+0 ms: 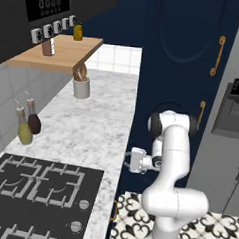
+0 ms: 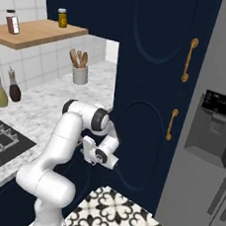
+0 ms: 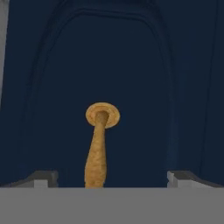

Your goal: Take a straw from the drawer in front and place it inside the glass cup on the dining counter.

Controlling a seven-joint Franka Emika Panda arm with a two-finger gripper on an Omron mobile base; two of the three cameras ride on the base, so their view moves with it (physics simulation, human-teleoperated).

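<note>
Pincer [image 3: 107, 175]: open wide, one tip on each side of the gold handle [image 3: 99, 148], not touching it.
Handle: on a navy blue drawer front [image 3: 109, 65].
Straw: cannot tell where.

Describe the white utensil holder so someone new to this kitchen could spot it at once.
Start at the marble worktop beyond the black gas hob. The white utensil holder stands beneath the wooden shelf. Unlike the two oil bottles nearer the hob, it holds wooden utensils.

navy drawer front [image 3: 131, 87], brass handle [image 3: 99, 144]
</note>
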